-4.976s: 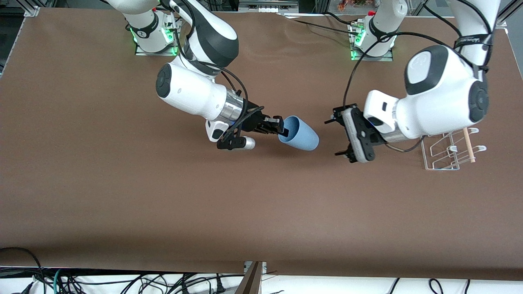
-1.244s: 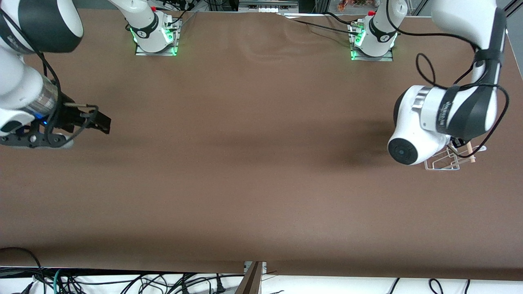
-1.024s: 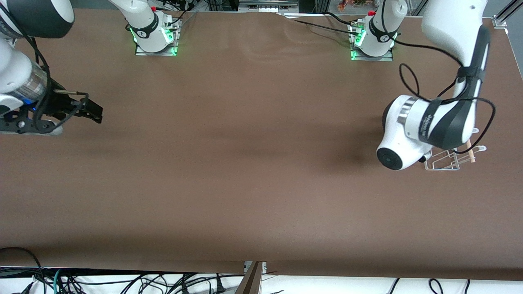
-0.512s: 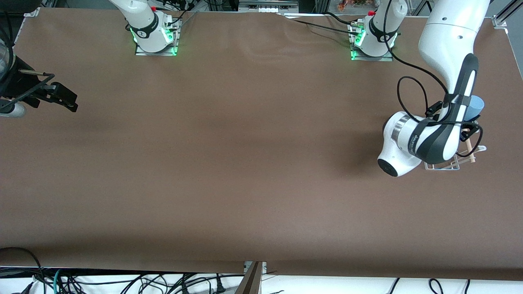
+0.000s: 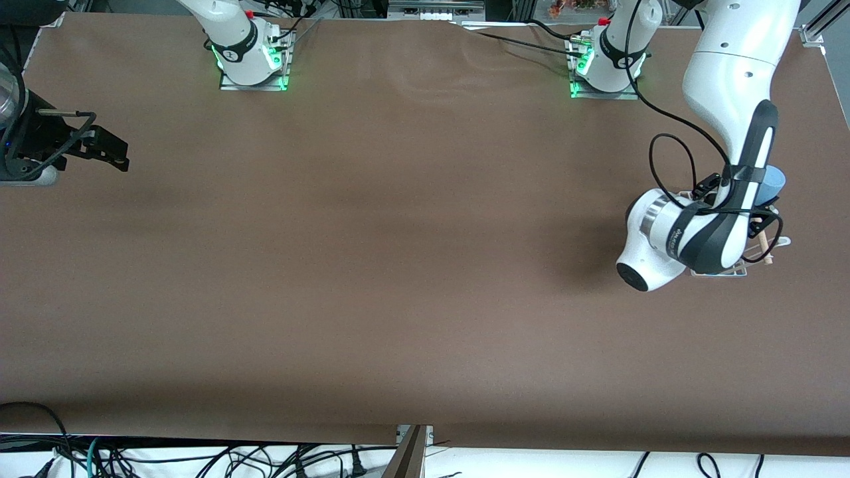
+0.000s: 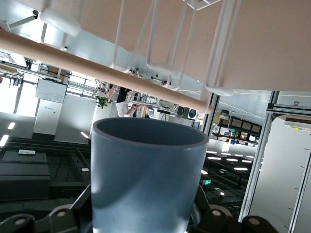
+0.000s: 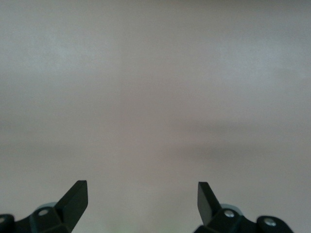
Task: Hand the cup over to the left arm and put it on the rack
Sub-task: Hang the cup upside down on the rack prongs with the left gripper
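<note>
Light-blue cup clamped in left gripper over white wire rack; right gripper spread, empty, over table; no legible writing.

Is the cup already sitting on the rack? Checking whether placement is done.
No: the left gripper holds the cup just short of the rack.

- The left arm has glossy white shells with a dark grey-black band along its forearm and a black round cap at about 7 o'clock on its bulky wrist joint.
- A silver ring sits at that joint's 10 o'clock edge.
- A thin black cable loops loose beside it.
- Both bases glow green beside small red fittings.
- The right gripper is matte black, with wedge-shaped fingertips and pale round screw heads.
</note>
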Tool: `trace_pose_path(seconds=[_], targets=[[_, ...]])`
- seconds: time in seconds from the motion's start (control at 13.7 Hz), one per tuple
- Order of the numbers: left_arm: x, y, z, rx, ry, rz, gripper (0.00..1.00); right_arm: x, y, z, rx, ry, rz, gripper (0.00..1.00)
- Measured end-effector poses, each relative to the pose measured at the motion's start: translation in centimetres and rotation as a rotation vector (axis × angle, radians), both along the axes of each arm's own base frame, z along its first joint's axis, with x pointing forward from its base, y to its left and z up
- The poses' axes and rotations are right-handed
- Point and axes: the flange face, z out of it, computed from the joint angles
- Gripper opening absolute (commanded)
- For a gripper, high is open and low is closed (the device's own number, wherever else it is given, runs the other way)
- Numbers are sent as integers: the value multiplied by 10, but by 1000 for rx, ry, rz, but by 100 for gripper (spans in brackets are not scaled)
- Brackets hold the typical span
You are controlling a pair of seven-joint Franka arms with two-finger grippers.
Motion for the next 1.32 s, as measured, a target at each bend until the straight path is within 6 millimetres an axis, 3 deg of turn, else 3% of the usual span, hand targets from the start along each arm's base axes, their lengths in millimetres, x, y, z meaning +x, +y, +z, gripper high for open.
trace_pose_path(seconds=[0.59, 1.17, 1.24, 1.32], targets=[[-2, 18, -29, 1, 13, 20, 5, 0, 0, 0, 0, 1, 3, 100], [-2, 16, -47, -15, 10, 1, 6, 0, 0, 0, 0, 0, 3, 100], [-2, 16, -48, -15, 12, 1, 16, 0, 0, 0, 0, 0, 3, 100], [-3, 16, -50, -15, 14, 1, 67, 0, 0, 0, 0, 0, 3, 100]])
